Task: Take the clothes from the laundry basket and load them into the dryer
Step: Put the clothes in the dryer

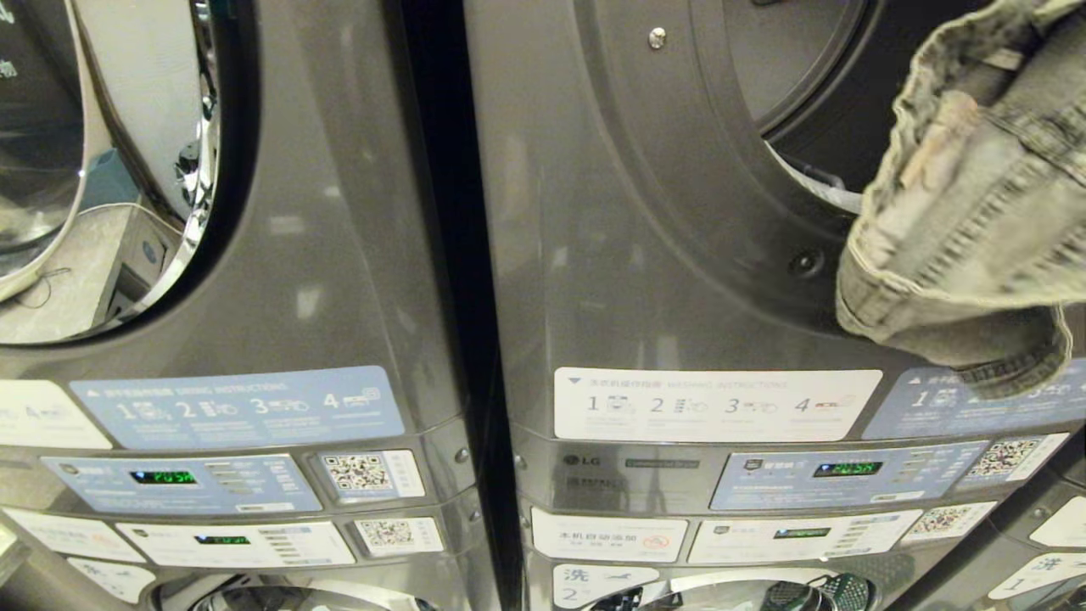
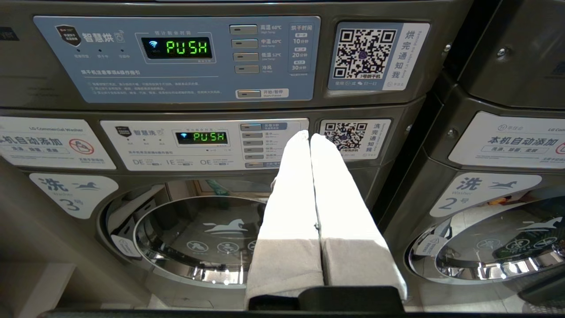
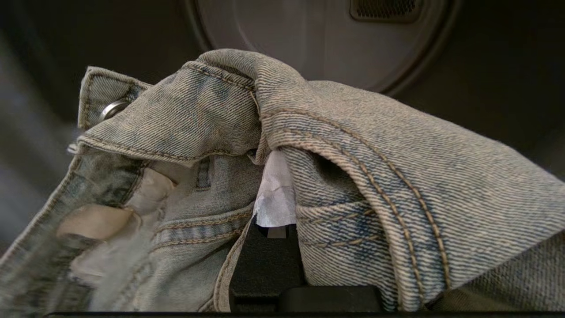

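Denim garment (image 3: 353,145), soft yet weighty, hangs bunched from the right gripper (image 3: 273,207), clamped at its waistband seam, before the dryer opening (image 1: 814,110); left gripper (image 2: 310,141) together, empty.

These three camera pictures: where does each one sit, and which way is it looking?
Head view: from the robot's head, facing two stacked grey machines; the denim garment hangs at the open dryer; no arm shows.
Left wrist view: behind the shut left gripper, facing control panels and washer doors.
Right wrist view: behind the right gripper, clamped on the denim, looking into the dryer drum.
Shared: head and right wrist both show the denim.
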